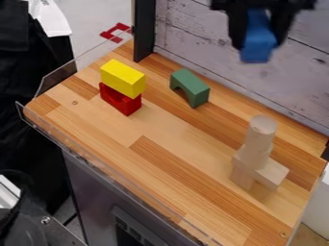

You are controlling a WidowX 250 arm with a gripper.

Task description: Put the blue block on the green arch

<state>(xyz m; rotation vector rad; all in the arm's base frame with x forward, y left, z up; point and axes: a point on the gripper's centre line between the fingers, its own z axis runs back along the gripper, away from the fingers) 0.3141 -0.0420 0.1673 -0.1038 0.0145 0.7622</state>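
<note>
Top right: hand (259, 41) gripping one blue block (256, 54); tabletop (170, 127): one green arch (191, 86); one yellow block (122, 78) atop one red block (120, 100)

And here the scene is backed by a wall of whitewashed planks (193, 29), crossed by dark seams and dotted with knots, and it's flanked at its left end by a black upright post (145, 29). Up front, a butcher-block tabletop (160, 158) is laid in pale and honey-brown strips, softly lit, edged at the left by a clear plastic guard (57, 79). Below, a grey cabinet (93, 192) is seen; beyond, pale grey floor (90, 19) is glimpsed, and at the left black fabric (32, 86) is topped by white cloth (51, 19).
</note>
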